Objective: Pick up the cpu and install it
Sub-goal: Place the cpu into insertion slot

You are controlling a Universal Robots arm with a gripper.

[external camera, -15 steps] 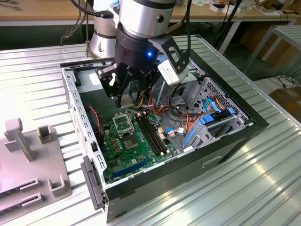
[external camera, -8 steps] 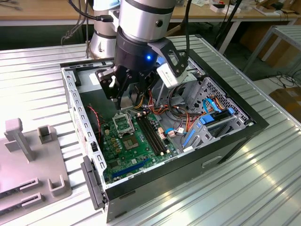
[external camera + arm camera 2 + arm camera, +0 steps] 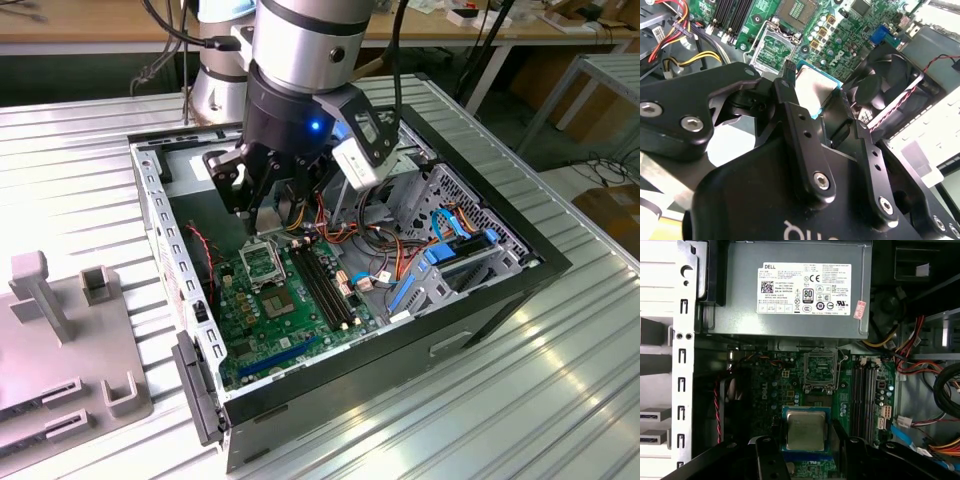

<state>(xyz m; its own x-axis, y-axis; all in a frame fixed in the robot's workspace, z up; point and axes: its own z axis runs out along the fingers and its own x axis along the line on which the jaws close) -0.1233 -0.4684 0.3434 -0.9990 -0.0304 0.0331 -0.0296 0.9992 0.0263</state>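
Note:
In both wrist views the cpu (image 3: 805, 427) (image 3: 812, 92), a small silver-grey square with a thin blue-green rim, sits flat between two black fingers (image 3: 771, 456). My gripper (image 3: 805, 439) (image 3: 817, 90) is shut on it by two opposite edges. The chip hangs above the green motherboard (image 3: 300, 320) inside the open computer case. The square socket (image 3: 820, 367) (image 3: 774, 50) (image 3: 262, 262) with its metal frame lies bare, a short way off from the chip and nearer the power supply. In the exterior view my gripper (image 3: 280, 215) hangs just above the socket area.
A grey power-supply box (image 3: 790, 287) fills the case end beyond the socket. Long black memory slots (image 3: 325, 290) run beside the socket. A black fan (image 3: 880, 85), bundled cables (image 3: 350, 215) and a drive cage (image 3: 470, 250) crowd the case. Grey fixtures (image 3: 60, 330) stand on the table.

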